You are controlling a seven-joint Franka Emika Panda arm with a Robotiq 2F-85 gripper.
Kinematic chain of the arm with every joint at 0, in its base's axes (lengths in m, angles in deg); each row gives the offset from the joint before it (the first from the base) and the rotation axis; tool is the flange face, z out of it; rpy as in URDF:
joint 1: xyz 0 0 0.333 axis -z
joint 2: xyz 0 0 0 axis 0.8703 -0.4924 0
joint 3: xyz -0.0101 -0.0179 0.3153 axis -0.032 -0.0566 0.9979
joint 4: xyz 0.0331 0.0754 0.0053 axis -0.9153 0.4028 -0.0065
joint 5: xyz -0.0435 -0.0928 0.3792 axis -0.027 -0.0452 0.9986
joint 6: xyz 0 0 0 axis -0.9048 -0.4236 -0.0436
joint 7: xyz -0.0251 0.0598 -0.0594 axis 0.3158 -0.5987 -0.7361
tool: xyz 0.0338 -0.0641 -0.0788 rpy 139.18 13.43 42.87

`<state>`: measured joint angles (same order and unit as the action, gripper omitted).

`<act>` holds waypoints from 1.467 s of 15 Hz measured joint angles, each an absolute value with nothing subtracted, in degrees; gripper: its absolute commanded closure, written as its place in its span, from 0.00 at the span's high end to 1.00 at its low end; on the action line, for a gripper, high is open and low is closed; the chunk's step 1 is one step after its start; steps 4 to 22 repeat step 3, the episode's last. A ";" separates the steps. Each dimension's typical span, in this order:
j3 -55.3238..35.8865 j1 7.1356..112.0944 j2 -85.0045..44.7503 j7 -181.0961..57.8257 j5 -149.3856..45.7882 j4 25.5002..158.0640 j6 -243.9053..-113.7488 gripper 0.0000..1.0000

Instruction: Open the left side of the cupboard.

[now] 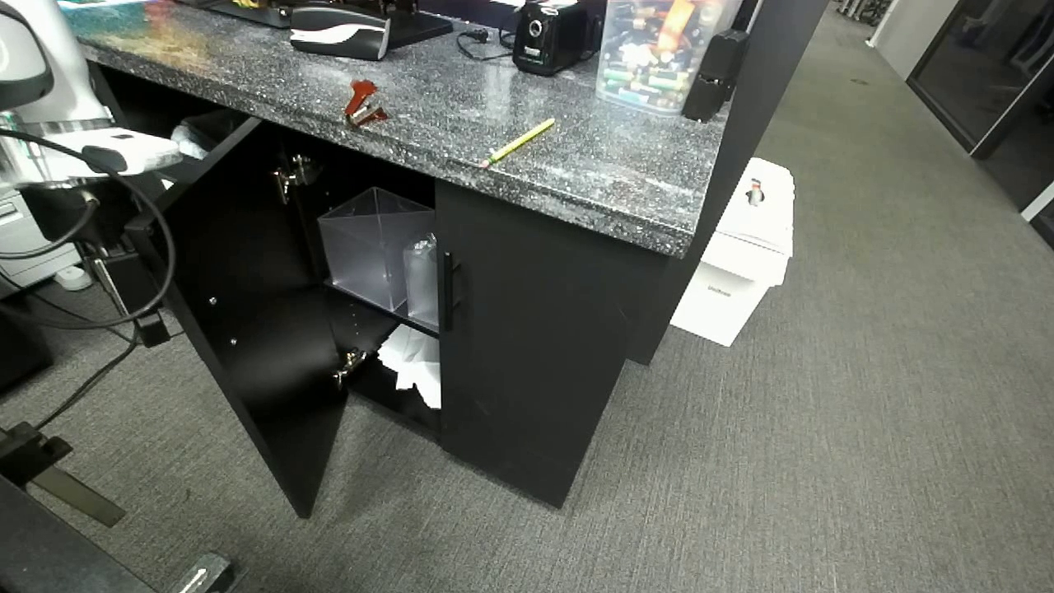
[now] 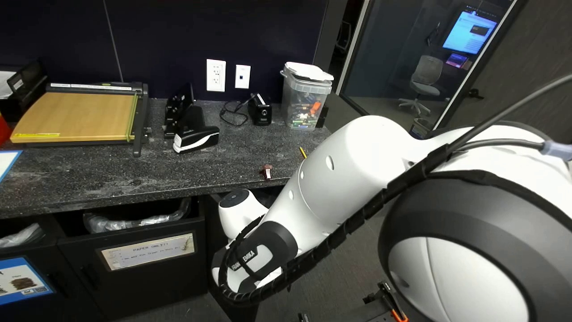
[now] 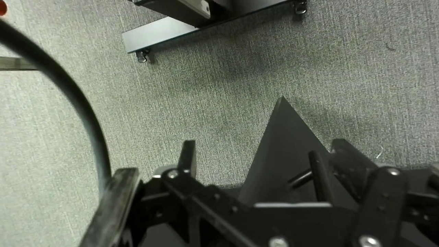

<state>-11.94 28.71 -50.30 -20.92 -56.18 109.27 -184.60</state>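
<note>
The left door point(image 1: 255, 313) of the black cupboard point(image 1: 527, 329) stands swung wide open in an exterior view, its inner face and hinges showing. In the wrist view the door point(image 3: 274, 161) rises between my fingers, with its slim bar handle point(image 3: 320, 175) between them, nearer the right finger. My gripper point(image 3: 265, 147) is open around the door's edge and handle; I cannot tell if the right finger touches the handle. The gripper point(image 1: 136, 296) shows partly at the door's outer side in an exterior view. In an exterior view the arm hides it. The narrower right door is closed.
Inside the cupboard are a clear plastic box point(image 1: 370, 247) and white paper point(image 1: 412, 362). The granite top point(image 1: 461, 123) carries a red staple remover point(image 1: 362, 103), a pencil point(image 1: 519, 142) and a battery tub point(image 1: 650, 58). A black cable point(image 3: 82, 103) loops beside the gripper.
</note>
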 measured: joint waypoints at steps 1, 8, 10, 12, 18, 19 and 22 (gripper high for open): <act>-11.87 28.71 -50.30 -20.92 -56.18 109.27 -184.59 0.99; -11.78 28.71 -50.30 -20.92 -56.19 109.27 -184.59 0.99; -11.78 28.71 -50.30 -20.92 -56.19 109.27 -184.59 0.99; -11.78 28.71 -50.30 -20.92 -56.19 109.27 -184.59 0.99; -11.78 28.71 -50.30 -20.92 -56.19 109.27 -184.59 0.99; -11.78 28.71 -50.30 -20.92 -56.19 109.27 -184.59 0.99; -11.78 28.71 -50.30 -20.92 -56.19 109.27 -184.59 0.99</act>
